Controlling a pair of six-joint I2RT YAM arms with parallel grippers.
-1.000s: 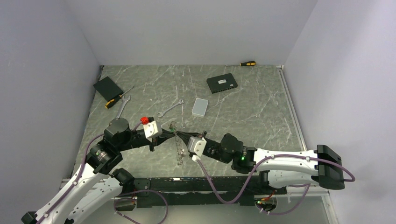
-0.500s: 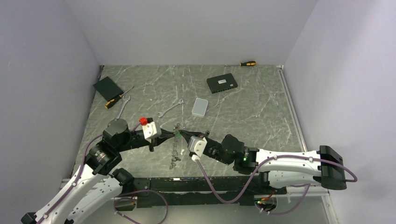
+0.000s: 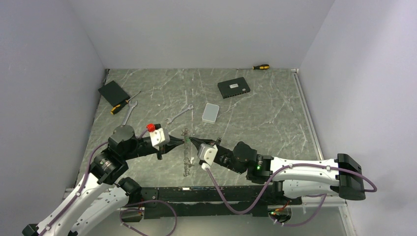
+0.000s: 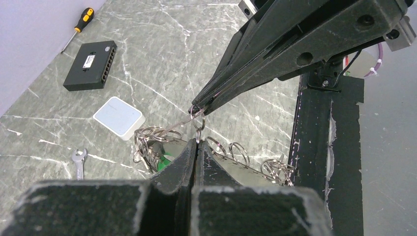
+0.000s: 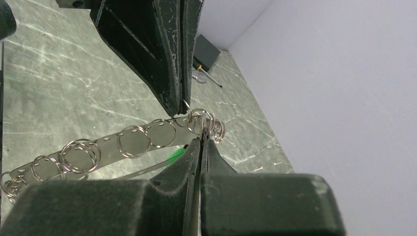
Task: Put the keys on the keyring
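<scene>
My left gripper [image 3: 184, 140] and right gripper [image 3: 191, 142] meet tip to tip above the table's near middle, both shut. Between them hangs a silvery bundle [image 3: 186, 160]: a flat holed metal strip [image 4: 255, 169] strung with several wire rings, plus a green tag [image 4: 164, 160]. In the left wrist view my left gripper [image 4: 197, 145] pinches a small ring, and the right gripper [image 4: 199, 109] pinches the keyring's thin wire [image 4: 169, 129] just above it. In the right wrist view my right gripper [image 5: 201, 140] grips the ring cluster [image 5: 209, 124], with the strip [image 5: 108, 145] trailing left. I cannot tell single keys apart.
A white box [image 3: 211, 112], a black switch box [image 3: 234, 88], two wrenches [image 3: 179, 114] [image 3: 129, 112], two screwdrivers [image 3: 260, 67] [image 3: 120, 105] and a black pad [image 3: 113, 91] lie farther back. A black rail [image 3: 196, 194] runs along the near edge.
The hanging bundle swung left, then back toward the middle. Both grippers stayed shut and have hardly moved.
</scene>
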